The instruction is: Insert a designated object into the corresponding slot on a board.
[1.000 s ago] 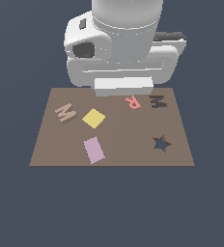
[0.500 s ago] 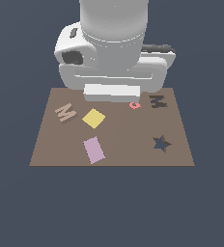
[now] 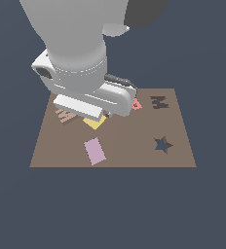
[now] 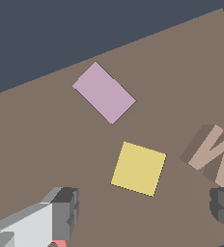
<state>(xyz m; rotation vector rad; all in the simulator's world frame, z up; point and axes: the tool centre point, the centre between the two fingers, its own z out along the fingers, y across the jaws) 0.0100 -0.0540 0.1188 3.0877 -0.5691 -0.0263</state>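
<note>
The tan M block (image 3: 64, 116) lies on the brown board (image 3: 134, 151) at the exterior view's left, partly hidden by my arm; in the wrist view it (image 4: 215, 155) lies just beyond one fingertip. My gripper (image 4: 145, 212) is open and empty above the board, its fingers (image 4: 65, 207) apart, with the yellow square between and ahead of them. The dark M-shaped slot (image 3: 158, 102) is at the board's far right in the exterior view. The gripper itself is visible at the arm's lower end in the exterior view.
A yellow square (image 4: 139, 168) and a lilac rectangle (image 4: 104, 92) lie on the board; both also show in the exterior view, the square (image 3: 94, 121) and the rectangle (image 3: 94, 151). The pink R (image 3: 136, 103) peeks out beside my arm. A dark star-shaped cutout (image 3: 162, 144) is at the right.
My arm has swung toward the exterior view's left and lower over the board, now covering part of the M block and yellow square; the pink R is partly uncovered.
</note>
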